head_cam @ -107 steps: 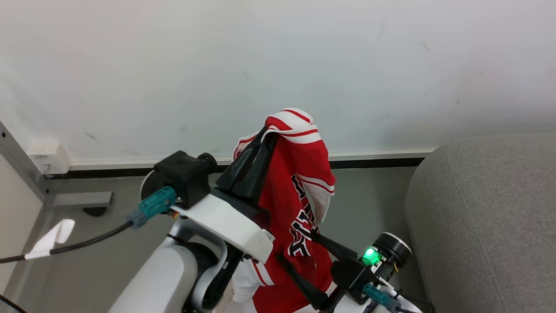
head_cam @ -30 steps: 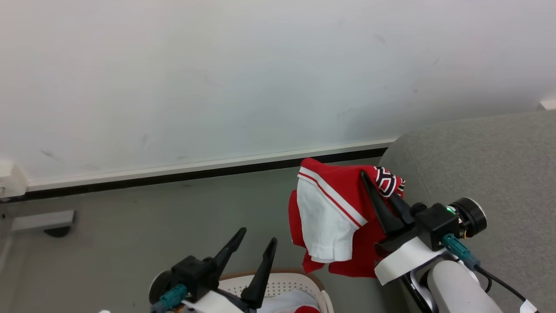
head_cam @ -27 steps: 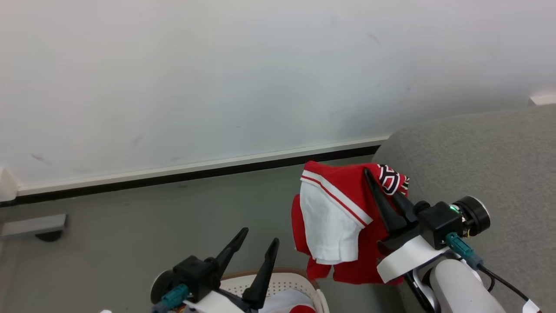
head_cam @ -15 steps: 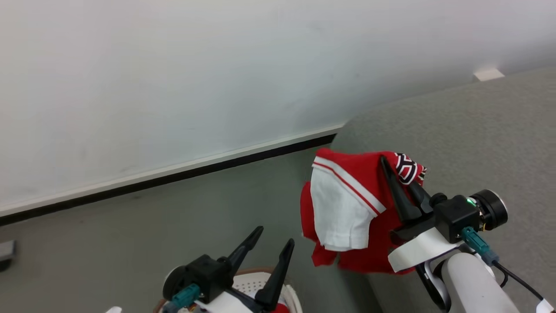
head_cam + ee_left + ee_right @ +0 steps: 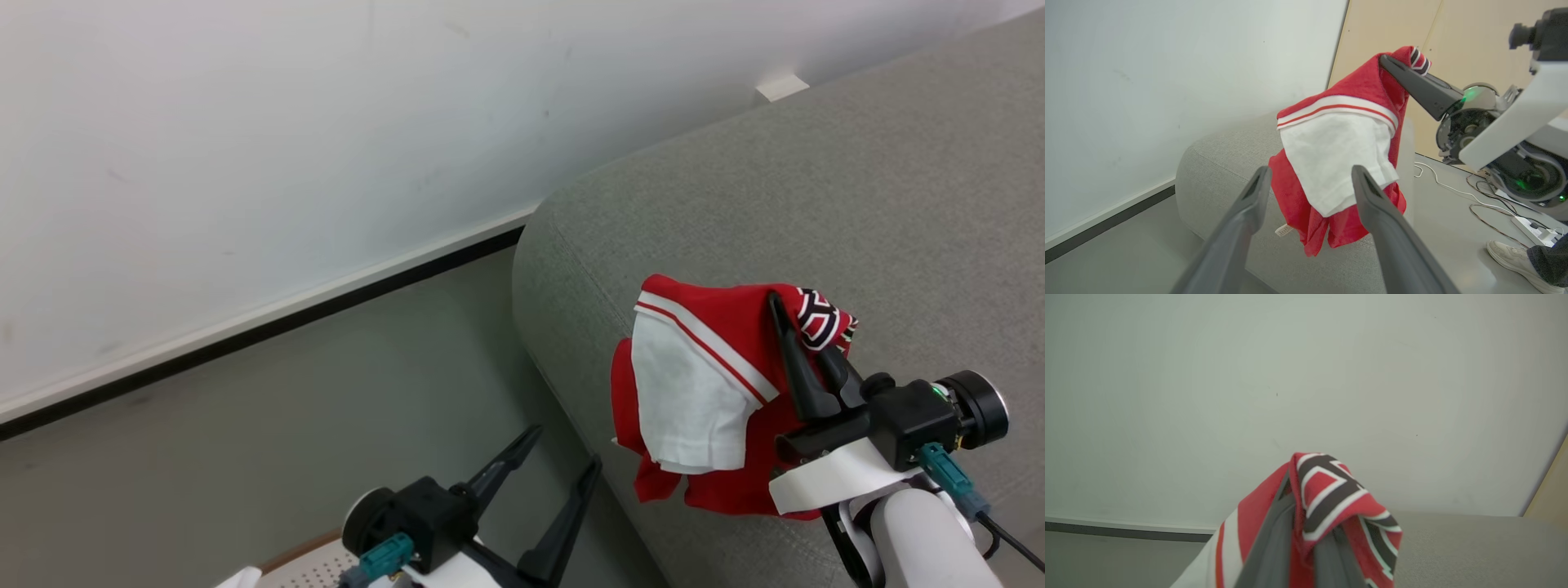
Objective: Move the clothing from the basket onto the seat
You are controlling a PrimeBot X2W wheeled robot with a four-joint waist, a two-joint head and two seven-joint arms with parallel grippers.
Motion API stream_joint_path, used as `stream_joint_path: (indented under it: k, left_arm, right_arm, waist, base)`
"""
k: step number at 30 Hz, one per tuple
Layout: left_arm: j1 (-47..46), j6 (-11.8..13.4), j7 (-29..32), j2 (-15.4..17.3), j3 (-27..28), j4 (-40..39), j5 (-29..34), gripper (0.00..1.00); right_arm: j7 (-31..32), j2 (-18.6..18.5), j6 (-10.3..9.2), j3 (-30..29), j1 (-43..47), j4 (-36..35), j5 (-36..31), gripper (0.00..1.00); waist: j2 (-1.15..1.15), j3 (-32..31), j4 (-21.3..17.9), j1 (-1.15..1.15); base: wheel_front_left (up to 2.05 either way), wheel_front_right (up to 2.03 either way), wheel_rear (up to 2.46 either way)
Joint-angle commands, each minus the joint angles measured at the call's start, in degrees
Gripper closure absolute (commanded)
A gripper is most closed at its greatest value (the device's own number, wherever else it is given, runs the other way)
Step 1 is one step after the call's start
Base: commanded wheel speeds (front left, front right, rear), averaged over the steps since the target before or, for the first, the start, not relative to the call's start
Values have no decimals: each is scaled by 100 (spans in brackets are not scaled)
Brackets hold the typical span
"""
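The clothing (image 5: 702,392) is red with a white panel, red-and-white striped trim and black-and-white lettering. The seat (image 5: 816,204) is uniform grey with a woven texture. The basket (image 5: 314,566) is white and perforated; its rim appears tan-brown.

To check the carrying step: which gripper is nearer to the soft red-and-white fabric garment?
Right. The right gripper is shut on the red-and-white fabric garment, above the grey upholstered seat. The left gripper is open, apart from it, lower and to its left.

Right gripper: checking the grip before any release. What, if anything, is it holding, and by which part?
The right gripper is shut on the clothing, pinching a bunched fold beside its black-and-white lettering.
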Motion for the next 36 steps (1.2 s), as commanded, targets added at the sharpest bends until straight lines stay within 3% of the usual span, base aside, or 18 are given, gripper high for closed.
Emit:
stream_joint_path:
  k: [1,6,11,19,29,36]
  left_arm:
    - [-33,-29,31,13,-21,-36,70,0]
    - [-171,-50,177,54,-111,-222,138,0]
    - [-534,-197,417,209,-170,-506,236,0]
    - [-1346,-465,709,408,-101,-907,372,0]
    - [-1759,-528,707,545,101,-1066,290,0]
    - [-1689,-445,609,627,240,-1055,208,0]
  right_arm:
    - [-21,-4,-12,-50,65,-79,42,100]
    - [15,14,-12,-262,128,-360,223,100]
    - [122,44,-12,-914,-180,-643,406,100]
    - [641,-196,-12,-1918,-1601,-713,455,100]
    - [1172,-823,-12,-3318,-3846,286,137,100]
    - [912,-802,-12,-4506,-4028,1342,-611,100]
  waist:
    - [0,105,-88,0]
    - [0,445,-28,0]
    - [0,1158,305,0]
    - [0,2450,992,0]
    - [0,3391,1550,0]
    - [0,3649,1770,0]
  base:
    - [0,0,0]
    - [0,0,0]
    - [0,0,0]
    - [0,0,0]
    - [0,0,0]
    - [0,0,0]
